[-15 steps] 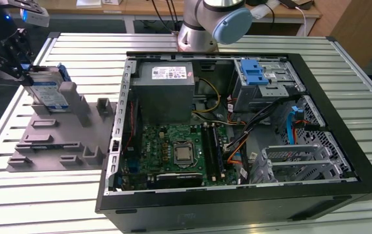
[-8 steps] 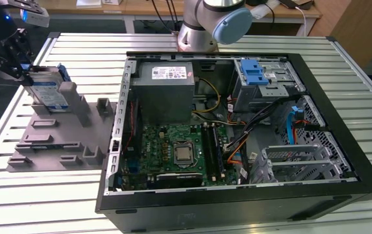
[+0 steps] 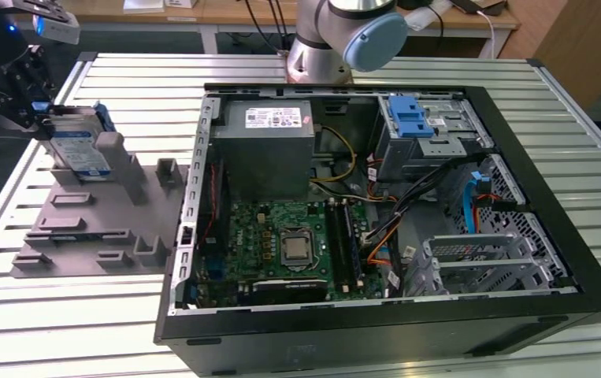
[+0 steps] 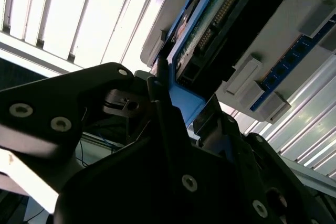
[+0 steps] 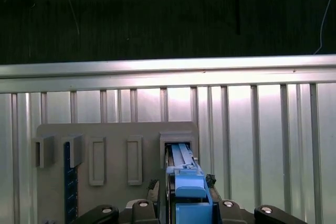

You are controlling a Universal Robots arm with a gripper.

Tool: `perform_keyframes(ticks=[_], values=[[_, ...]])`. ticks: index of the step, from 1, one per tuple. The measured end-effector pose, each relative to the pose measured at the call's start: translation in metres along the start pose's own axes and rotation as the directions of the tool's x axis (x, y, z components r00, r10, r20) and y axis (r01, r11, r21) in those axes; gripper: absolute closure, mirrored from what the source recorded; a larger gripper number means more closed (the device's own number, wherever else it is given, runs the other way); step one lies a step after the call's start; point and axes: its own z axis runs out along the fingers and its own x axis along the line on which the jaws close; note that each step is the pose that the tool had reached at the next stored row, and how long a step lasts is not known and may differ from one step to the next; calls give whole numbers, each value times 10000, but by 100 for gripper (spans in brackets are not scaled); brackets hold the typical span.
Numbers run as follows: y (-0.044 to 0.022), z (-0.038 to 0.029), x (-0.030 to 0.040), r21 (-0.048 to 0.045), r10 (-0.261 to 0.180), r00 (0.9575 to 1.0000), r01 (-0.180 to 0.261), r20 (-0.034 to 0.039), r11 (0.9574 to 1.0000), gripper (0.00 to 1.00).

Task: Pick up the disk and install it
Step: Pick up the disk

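Exterior view, from its left to its right: the gripper (image 3: pixel 38 109) stands over the far left edge of the slatted metal worktop (image 3: pixel 69 331), its jaws clamped on the blue end of the disk (image 3: pixel 77 148). The disk stands on edge, label face showing, in an upright slot at the back of a grey holder plate (image 3: pixel 90 224) that lies flat on the worktop. Just beside the plate lies an open black computer case (image 3: pixel 552 236). Inside it are a grey power-supply box (image 3: pixel 268 138), a green motherboard (image 3: pixel 279 244) in front of that box, and, further to the exterior view's right, a metal drive cage (image 3: pixel 442 134) topped by a blue latch (image 3: pixel 409 118). The arm's base (image 3: pixel 327 39) rises behind the case. First wrist view: the gripper (image 5: pixel 185 184) flanks the blue carrier of the disk (image 5: pixel 189 190), whose far end sits in a raised slot of the holder plate (image 5: pixel 115 129); the worktop (image 5: pixel 262 129) runs beyond. Second wrist view: the blue tab of the disk (image 4: pixel 207 24) sits pinched between the black fingers (image 4: pixel 160 108) of the gripper (image 4: pixel 181 103), with the holder plate (image 4: pixel 315 3) beside the disk
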Motion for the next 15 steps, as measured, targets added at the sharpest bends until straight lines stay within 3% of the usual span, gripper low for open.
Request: perform_keyframes(ticks=[7, 8, 15], values=[[0, 0, 0, 0, 21, 10000, -21, 1, 10000, 57], [0, 0, 0, 1, 24, 10000, -24, 1, 10000, 64], [0, 0, 0, 1, 45, 10000, -45, 0, 10000, 64]])
